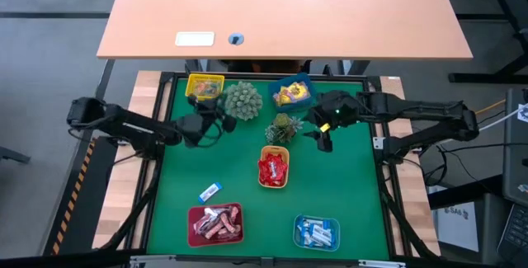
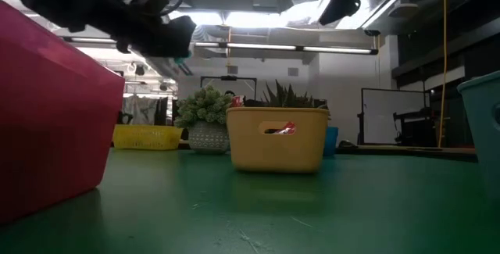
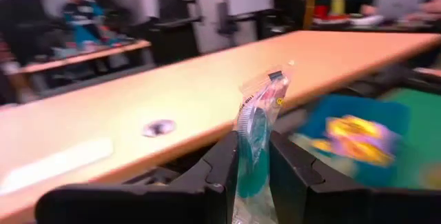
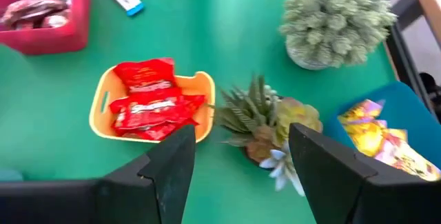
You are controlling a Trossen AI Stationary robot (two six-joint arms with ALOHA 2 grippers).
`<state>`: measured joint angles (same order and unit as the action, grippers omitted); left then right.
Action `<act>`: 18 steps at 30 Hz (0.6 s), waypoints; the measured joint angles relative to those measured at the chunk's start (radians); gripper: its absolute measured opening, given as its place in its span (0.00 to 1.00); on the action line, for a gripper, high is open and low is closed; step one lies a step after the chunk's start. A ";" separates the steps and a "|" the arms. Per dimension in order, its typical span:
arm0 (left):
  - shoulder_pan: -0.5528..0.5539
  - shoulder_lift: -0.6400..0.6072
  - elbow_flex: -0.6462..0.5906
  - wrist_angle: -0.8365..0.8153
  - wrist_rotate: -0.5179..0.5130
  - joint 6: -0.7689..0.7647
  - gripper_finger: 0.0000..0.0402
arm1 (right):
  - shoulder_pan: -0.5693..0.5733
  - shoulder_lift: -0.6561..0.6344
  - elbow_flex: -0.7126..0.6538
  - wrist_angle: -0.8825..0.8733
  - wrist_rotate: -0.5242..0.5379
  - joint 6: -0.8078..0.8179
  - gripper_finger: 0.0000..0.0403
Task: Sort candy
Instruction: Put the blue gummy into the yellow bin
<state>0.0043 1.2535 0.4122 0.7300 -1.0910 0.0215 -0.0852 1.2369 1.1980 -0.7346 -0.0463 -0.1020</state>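
My left gripper is shut on a pale green wrapped candy. In the high view it hovers between the yellow tray and the pale green plant ball. My right gripper is open and empty, above the spiky plant and beside the blue tray of yellow candy. Red candy fills the orange tray. Brown-pink candy lies in the red tray, and blue-white candy in the near blue tray. One loose blue-white candy lies on the green mat. My left gripper pinches the pale green candy between its two fingers, holding the wrapper's lower part. The wrapper's crimped upper end sticks out past the fingertips. The candy is lifted clear of the table, with the gripper high above the mat in the low view.
A wooden desk stands beyond the far edge of the table. The pale green plant ball stands between the far trays, and the spiky plant in front of the blue tray. Open green mat lies to the right of the orange tray and between the near trays. People sit in the room behind.
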 joint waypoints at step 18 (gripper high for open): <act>0.489 -0.075 0.000 -0.311 0.313 -0.078 0.15 | 0.040 0.000 0.000 0.007 0.000 0.000 0.58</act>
<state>0.4933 1.1790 0.4126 0.4194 -0.7776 -0.0563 -0.0452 1.2369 1.1980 -0.7277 -0.0460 -0.1024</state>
